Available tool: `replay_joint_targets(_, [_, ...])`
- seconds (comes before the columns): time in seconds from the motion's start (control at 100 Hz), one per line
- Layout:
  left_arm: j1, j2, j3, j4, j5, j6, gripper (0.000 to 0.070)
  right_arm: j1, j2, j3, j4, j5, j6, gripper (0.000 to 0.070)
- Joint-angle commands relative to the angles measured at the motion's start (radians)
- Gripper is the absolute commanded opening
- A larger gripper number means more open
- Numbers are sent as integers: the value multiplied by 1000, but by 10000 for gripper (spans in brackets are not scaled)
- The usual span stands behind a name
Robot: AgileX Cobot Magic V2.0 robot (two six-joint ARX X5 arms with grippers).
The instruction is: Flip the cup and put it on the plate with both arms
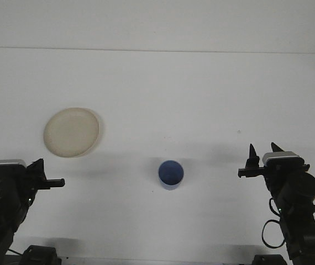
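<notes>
A blue cup (171, 174) stands on the white table with its mouth facing up, a little right of centre near the front. A cream plate (71, 131) lies flat at the left, well apart from the cup. My left gripper (37, 167) sits low at the front left edge, below the plate and far left of the cup; it holds nothing. My right gripper (262, 150) is at the front right, to the right of the cup, open with its two dark fingertips pointing up and nothing between them.
The white table (201, 99) runs back to a pale wall. Both arm bases and a cable (271, 232) fill the front corners.
</notes>
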Motion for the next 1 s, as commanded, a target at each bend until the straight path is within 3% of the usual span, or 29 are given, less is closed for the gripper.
replay_joint_targets(0.0, [0, 58, 49, -53, -1, 22, 11, 2, 2, 6, 12, 0, 0, 421])
replay_joint_targets(0.31, [0, 259, 113, -270, -1, 23, 11, 2, 2, 6, 8, 0, 0, 421])
replay_joint_targets(0.7, [0, 245, 113, -230, -1, 13, 25, 2, 2, 6, 8, 0, 0, 421])
replay_joint_targets(0.79, [0, 238, 113, -220, -1, -37, 156, 2, 2, 6, 8, 0, 0, 421])
replay_joint_targets(0.93, [0, 234, 113, -224, -1, -34, 431, 2, 2, 6, 8, 0, 0, 421])
replay_joint_targets(0.99, [0, 234, 113, -225, -1, -32, 513, 2, 2, 6, 8, 0, 0, 422])
